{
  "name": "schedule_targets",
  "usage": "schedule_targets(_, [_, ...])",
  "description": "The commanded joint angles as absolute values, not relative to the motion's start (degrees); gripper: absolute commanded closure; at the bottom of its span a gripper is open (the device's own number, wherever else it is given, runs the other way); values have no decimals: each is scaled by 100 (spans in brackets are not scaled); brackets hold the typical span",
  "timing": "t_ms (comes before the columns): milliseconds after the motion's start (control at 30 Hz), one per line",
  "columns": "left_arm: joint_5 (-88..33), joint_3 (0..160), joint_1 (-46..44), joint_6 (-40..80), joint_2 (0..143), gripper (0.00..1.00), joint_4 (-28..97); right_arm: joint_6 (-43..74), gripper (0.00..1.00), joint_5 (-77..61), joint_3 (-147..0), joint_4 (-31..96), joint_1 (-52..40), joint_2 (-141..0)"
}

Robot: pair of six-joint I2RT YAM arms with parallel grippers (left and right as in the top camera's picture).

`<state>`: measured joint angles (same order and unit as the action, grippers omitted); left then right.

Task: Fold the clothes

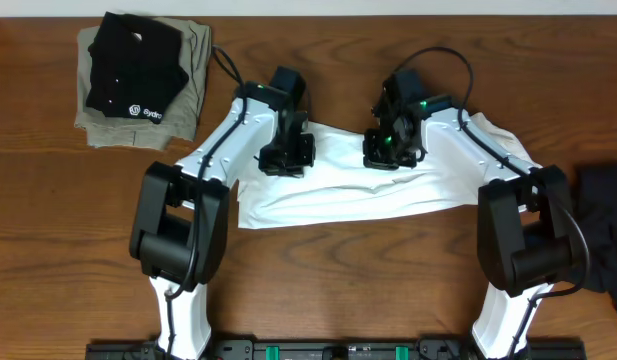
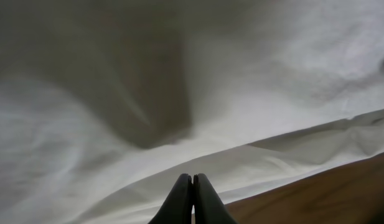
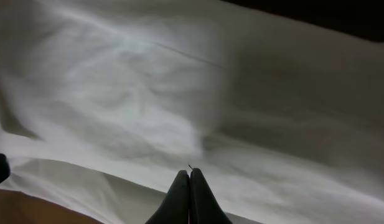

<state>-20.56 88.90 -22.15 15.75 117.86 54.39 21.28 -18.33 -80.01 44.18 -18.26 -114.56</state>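
L fingers point(image 2: 182, 200), R fingers point(image 3: 179, 199) over tee point(image 1: 348, 195)

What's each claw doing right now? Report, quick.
Left claw: closed above the white T-shirt; no cloth visibly pinched.
Right claw: closed above the white T-shirt; no cloth visibly pinched.

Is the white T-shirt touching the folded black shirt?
Apart. Overhead view: the black shirt lies on the khaki garment, and a margin of khaki shows between it and the white T-shirt.
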Motion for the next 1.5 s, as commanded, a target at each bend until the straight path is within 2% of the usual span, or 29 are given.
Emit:
schedule_targets(0, [-1951, 8774, -2226, 1664, 11692, 94, 5378, 2224, 98, -1398, -7968, 4475, -1841, -11356])
schedule_targets(133, [-1487, 8578, -2226, 1662, 11714, 94, 5260, 2171, 96, -1004, -7968, 4606, -1815, -11356])
schedule_targets(333, [-1483, 8204, -2220, 1662, 11789, 94, 4877, 2112, 97, -882, -7968, 4584, -1752, -11358])
schedule_targets(667, [-961, 8132, -2117, 1660, 11789, 94, 4974, 2051, 98, 438, -7605, 4584, -1538, -11358])
schedule_targets(1133, [244, 8132, -2112, 1619, 11789, 94, 5116, 1509, 99, 447, -7258, 4414, -303, -11358])
schedule_targets(1467, [399, 8132, -1767, 1525, 11789, 94, 5151, 1450, 99, 421, -7258, 4414, -154, -11358])
